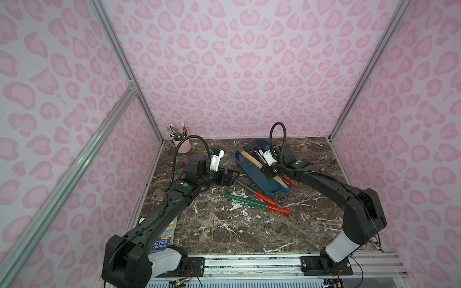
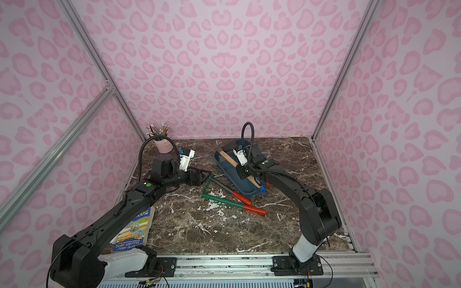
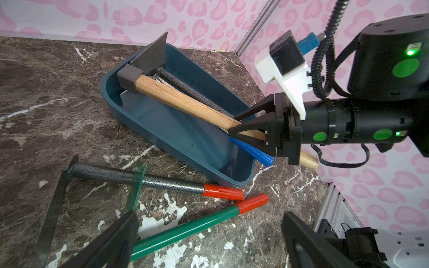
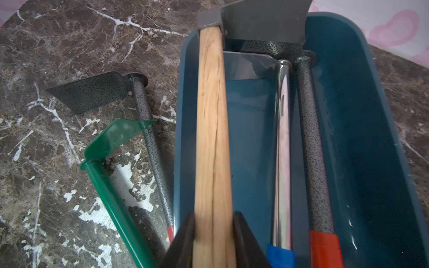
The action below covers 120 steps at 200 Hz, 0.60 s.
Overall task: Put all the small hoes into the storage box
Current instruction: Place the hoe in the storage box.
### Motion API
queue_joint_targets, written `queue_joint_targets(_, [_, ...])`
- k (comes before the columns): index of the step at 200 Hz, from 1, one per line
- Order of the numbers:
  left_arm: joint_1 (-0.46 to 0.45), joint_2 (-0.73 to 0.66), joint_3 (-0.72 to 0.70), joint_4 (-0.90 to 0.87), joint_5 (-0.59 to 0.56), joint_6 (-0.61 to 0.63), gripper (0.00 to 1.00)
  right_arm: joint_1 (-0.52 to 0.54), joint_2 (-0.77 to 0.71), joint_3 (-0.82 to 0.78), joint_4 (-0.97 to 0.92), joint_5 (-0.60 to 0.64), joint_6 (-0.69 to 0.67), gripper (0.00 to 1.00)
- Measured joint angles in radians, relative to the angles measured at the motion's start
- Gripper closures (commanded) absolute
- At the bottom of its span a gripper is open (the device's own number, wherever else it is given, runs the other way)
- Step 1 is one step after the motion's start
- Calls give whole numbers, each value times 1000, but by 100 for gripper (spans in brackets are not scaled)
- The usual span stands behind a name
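The small hoe (image 1: 245,187) (image 2: 224,188) lies flat on the marble table beside the storage box (image 1: 257,177) (image 2: 230,170). It has a speckled grey shaft (image 3: 139,178), a flat dark blade (image 4: 90,92) and a red grip. My left gripper (image 1: 230,177) (image 3: 209,234) hovers open at the blade end, with nothing between its fingers. The wooden-handled tool (image 3: 181,102) (image 4: 212,116) hangs slanted over the dark blue box (image 3: 174,132) (image 4: 371,139), and my right gripper (image 1: 270,172) (image 4: 213,232) is shut on its handle.
A green-shafted tool (image 1: 247,202) (image 3: 185,229) with a red grip lies next to the hoe, its green blade crossing the hoe's shaft. The box holds a chrome tool (image 4: 282,150) with a blue grip and another grey-shafted one (image 4: 311,150). A pink pencil cup (image 1: 182,145) stands back left; a book (image 2: 134,229) lies front left.
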Motion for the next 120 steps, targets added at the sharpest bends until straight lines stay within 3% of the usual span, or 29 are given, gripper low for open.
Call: queue_joint_targets(120, [-2, 0, -9, 0, -8, -1, 0, -13, 91, 40, 49, -47, 0, 100])
